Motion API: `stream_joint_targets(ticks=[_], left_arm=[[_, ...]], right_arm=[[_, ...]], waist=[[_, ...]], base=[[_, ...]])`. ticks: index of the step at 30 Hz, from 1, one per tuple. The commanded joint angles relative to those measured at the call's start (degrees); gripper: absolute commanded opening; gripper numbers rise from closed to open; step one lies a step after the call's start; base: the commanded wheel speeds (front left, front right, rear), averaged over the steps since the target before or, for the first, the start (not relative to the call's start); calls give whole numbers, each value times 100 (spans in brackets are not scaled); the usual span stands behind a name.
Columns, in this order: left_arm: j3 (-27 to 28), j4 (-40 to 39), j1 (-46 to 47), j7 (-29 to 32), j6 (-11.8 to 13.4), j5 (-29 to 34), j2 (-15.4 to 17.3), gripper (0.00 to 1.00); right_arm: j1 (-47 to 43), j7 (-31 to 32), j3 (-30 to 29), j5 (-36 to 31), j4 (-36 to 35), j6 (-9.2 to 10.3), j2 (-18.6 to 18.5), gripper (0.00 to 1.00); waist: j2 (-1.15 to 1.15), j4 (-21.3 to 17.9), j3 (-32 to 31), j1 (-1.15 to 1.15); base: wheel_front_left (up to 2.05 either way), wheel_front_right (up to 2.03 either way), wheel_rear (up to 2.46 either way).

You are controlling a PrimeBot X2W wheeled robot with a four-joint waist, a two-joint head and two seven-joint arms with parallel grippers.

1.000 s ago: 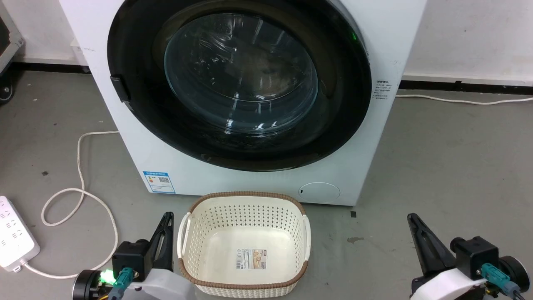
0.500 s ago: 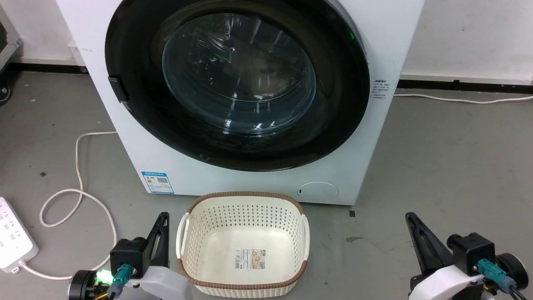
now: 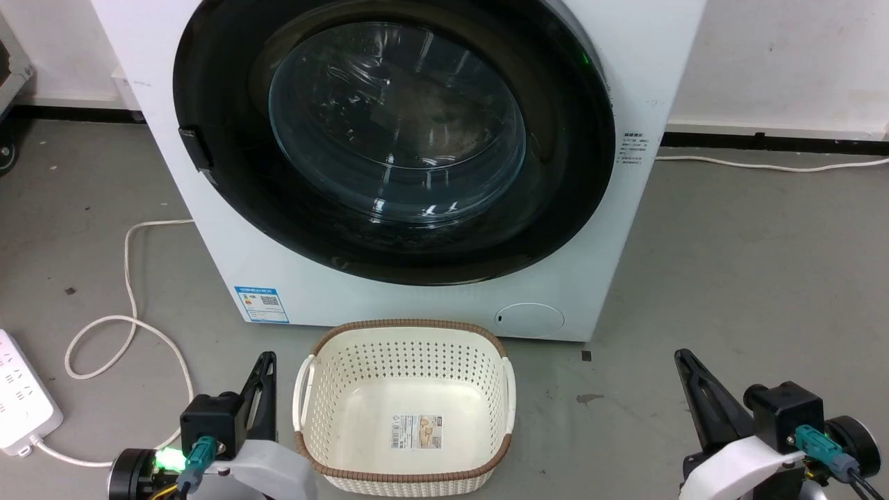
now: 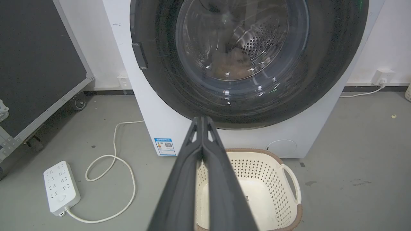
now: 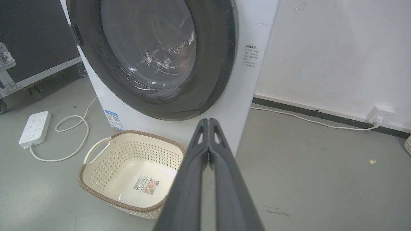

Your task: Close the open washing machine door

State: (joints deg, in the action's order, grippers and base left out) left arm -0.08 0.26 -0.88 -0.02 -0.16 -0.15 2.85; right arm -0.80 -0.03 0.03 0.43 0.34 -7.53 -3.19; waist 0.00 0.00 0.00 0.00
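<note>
The washing machine door [image 3: 555,173], a glossy black disc with a bulging glass window, lies flat against the white washing machine [image 3: 653,55]; I see no gap at its rim. A dark latch tab sits on its left edge. My left gripper [image 3: 264,364] is low at the left of the cream basket, well short of the door. In the left wrist view its fingers [image 4: 196,141] are pressed together, holding nothing, and point at the door [image 4: 167,80]. My right gripper [image 3: 684,361] is low at the right, shut and empty [image 5: 208,121], aimed at the machine's right lower corner.
A cream perforated laundry basket [image 3: 406,333] stands on the grey floor right before the machine, between my arms. A white power strip [image 3: 24,392] and its looped cable [image 3: 128,278] lie at the left. A black wheeled case [image 4: 35,57] stands further left. A wall socket [image 5: 379,114] is at the right.
The whole head picture has slid slightly left, so the camera moved. My left gripper has stayed almost still. The door looks the same.
</note>
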Motion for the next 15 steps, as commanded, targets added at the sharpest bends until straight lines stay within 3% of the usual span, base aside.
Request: stream_joint_targets(ticks=[1,15], left_arm=[[8,-26,88,2,16,15,3,0],[8,-26,88,2,16,15,3,0]], right_arm=[[80,3,-3,-43,-34,4,31,0],[80,3,-3,-43,-34,4,31,0]], waist=[[0,0,0,0],[0,0,0,0]], base=[[0,0,0],[0,0,0]])
